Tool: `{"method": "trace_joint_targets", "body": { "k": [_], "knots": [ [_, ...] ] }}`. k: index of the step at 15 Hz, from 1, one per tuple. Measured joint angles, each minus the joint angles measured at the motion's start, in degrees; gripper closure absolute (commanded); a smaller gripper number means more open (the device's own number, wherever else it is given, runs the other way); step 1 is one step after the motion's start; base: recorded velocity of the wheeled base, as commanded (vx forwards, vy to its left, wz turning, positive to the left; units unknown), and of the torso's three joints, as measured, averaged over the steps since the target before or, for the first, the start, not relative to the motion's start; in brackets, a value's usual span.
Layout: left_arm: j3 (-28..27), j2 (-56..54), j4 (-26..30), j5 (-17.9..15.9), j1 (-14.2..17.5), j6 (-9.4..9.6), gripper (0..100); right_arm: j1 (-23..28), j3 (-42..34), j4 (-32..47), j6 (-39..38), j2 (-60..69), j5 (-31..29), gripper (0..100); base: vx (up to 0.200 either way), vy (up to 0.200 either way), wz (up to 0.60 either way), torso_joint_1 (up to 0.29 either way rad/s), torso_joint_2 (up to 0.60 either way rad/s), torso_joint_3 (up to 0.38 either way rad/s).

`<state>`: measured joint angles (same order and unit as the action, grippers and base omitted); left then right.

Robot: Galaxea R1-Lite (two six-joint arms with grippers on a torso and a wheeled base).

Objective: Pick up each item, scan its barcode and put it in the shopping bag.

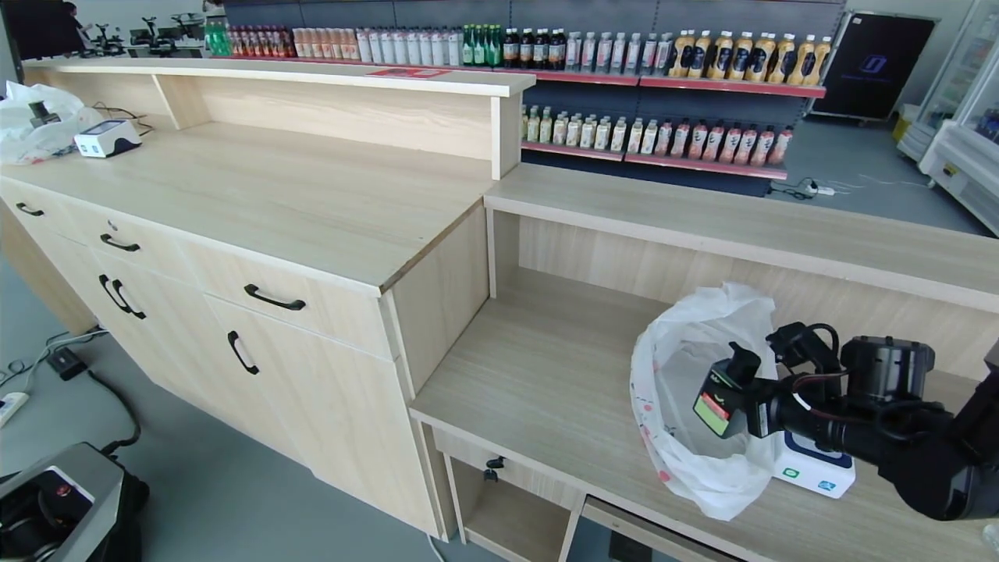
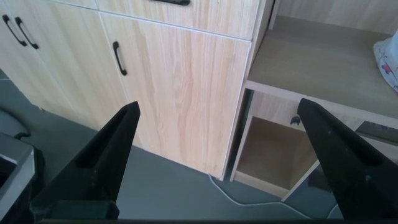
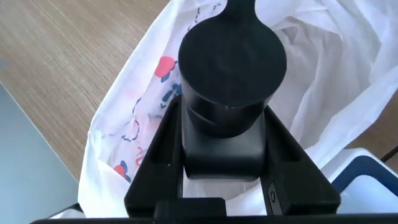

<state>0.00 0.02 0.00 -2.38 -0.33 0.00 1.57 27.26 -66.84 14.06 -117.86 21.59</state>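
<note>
A white plastic shopping bag [image 1: 679,367] stands open on the low wooden counter [image 1: 546,367]. My right gripper [image 1: 730,394] hangs over the bag's mouth, shut on a dark container [image 1: 719,402] that has a black round cap and a green and red label. In the right wrist view the container [image 3: 231,68] sits between the fingers [image 3: 155,168], just above the bag [image 3: 134,124]. A white and blue scanner box [image 1: 815,468] rests beside the bag, under the right arm. My left gripper [image 2: 214,124] is open and holds nothing, raised in front of the cabinet doors [image 2: 180,81].
A taller counter [image 1: 273,187] with drawers stands on the left; at its far end are a white device [image 1: 108,138] and another plastic bag [image 1: 35,121]. Behind, shelves [image 1: 663,82] hold rows of bottles. A drawer with a key [image 1: 493,467] is under the low counter.
</note>
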Motion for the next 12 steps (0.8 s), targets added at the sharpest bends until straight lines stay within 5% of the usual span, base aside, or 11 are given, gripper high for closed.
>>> {"method": "trace_joint_targets", "body": {
  "k": [12],
  "knots": [
    [0.00,0.00,0.00,0.00,-0.02,0.00,0,0.21,-0.94,-4.89,4.72,-7.69,4.41,100,0.000,0.000,0.00,0.000,0.00,0.000]
  ]
}}
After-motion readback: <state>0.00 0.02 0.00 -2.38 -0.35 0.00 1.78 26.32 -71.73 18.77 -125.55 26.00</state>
